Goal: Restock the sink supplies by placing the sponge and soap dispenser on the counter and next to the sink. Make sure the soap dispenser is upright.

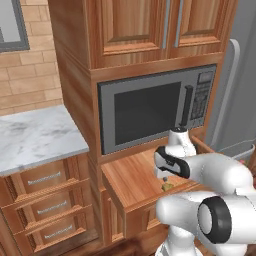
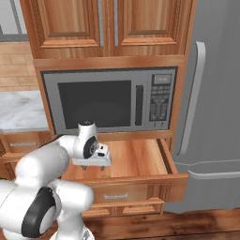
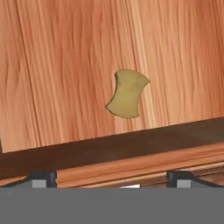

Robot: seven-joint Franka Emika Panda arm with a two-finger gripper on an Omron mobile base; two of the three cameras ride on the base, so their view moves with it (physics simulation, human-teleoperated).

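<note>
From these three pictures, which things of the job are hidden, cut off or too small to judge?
- Sponge: clear in the hand view; in the left base view a small yellow bit, mostly in plain sight just below the gripper.
- Gripper: its tips, cut by the bottom edge, stand wide apart.
- Drawer: its left part is hidden behind the arm in the right base view.
- Counter: cut off by the left edge, so what lies further along cannot be told.

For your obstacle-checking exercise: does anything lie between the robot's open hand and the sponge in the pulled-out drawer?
Nothing visible does. The sponge lies alone on the bare wooden floor of the open drawer, and the hand hangs above it, jaws wide.
</note>
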